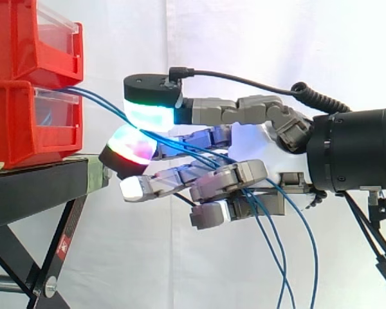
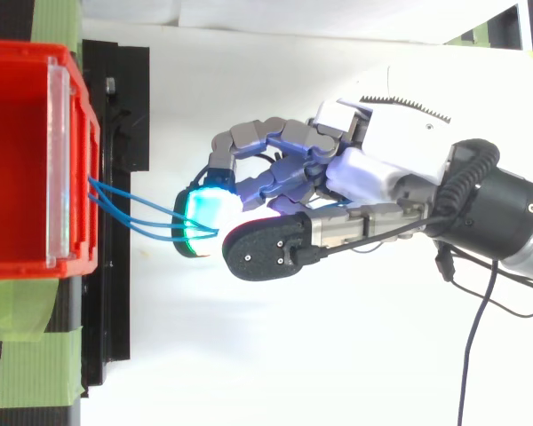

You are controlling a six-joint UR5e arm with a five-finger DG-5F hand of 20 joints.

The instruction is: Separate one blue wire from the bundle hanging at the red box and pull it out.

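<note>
Blue wires [image 1: 98, 98]: bundle, running roughly level from the lower red bin [image 1: 26, 122] rightward, then drooping beneath the fingers. Hand [image 2: 373, 173]: just right of the bin, glowing pads [image 1: 151, 112] pinched on the wires. Pull axis, likely: straight away from the bin.

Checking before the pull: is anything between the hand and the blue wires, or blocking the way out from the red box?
Nothing separate shows. The blue wires run from the red box straight between the fingers of the hand. Several wires lie there together, not one alone.
</note>
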